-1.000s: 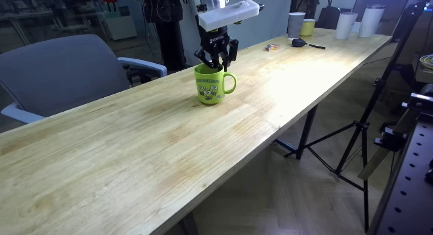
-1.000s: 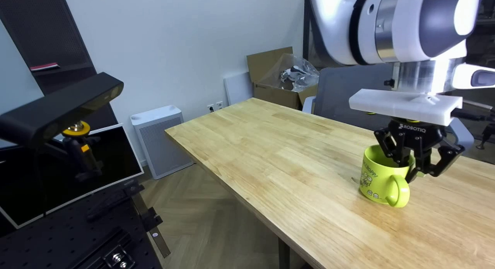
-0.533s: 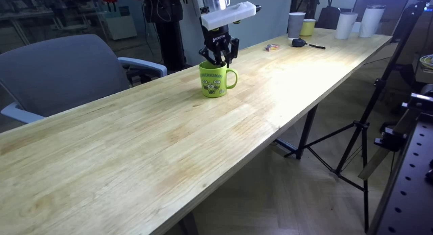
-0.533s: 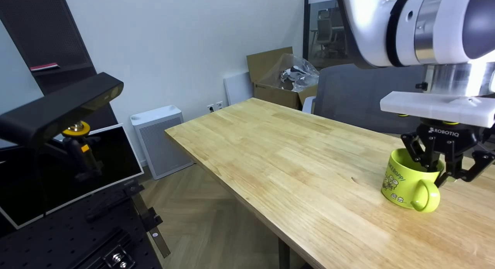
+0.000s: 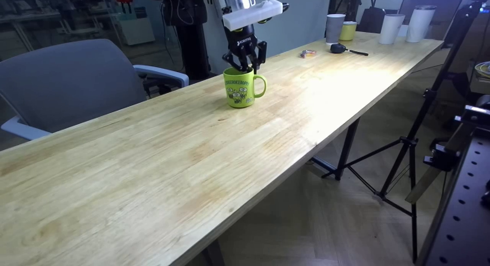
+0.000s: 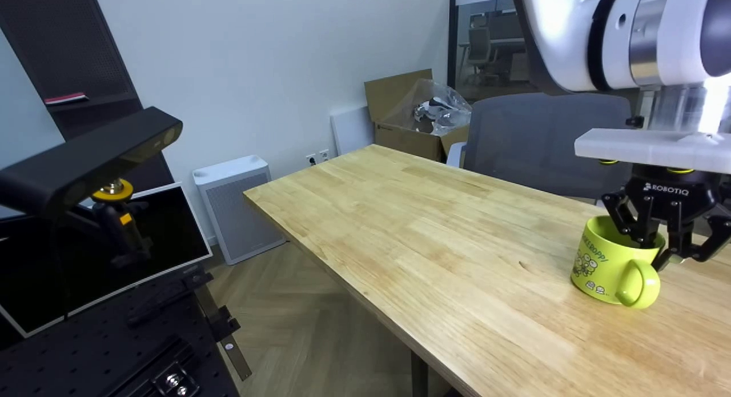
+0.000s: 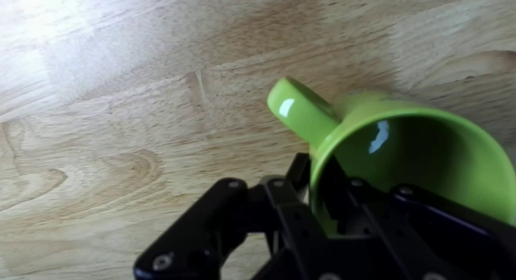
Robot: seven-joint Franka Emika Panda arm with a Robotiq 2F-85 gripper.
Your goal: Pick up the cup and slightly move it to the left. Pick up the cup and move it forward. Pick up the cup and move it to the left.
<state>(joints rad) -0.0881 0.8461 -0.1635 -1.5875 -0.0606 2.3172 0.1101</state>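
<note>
I've got my gripper (image 7: 315, 172) pinched on the wall of the green mug (image 5: 239, 89) beside its handle, one finger inside and one outside. The mug itself hides the inner fingertip in both exterior views, and I honestly can't tell if its base touches the wooden table (image 5: 164, 170). It's over toward the gray chair (image 5: 72, 84) side, fwiw. In the wrist view my fingers cover part of the rim. My arm (image 6: 619, 48) gets cut off up top in an exterior view. Farther down, a yellow-green cup (image 5: 349, 31) is partly behind a gray cup (image 5: 334, 28), and some colorful thing (image 5: 308, 54) is too tiny to make out. Pale planks, big glare patch (image 5: 346, 84). Tripod (image 5: 408, 141) off to the right, open cardboard box (image 6: 406, 143) past the far edge in an exterior view.
</note>
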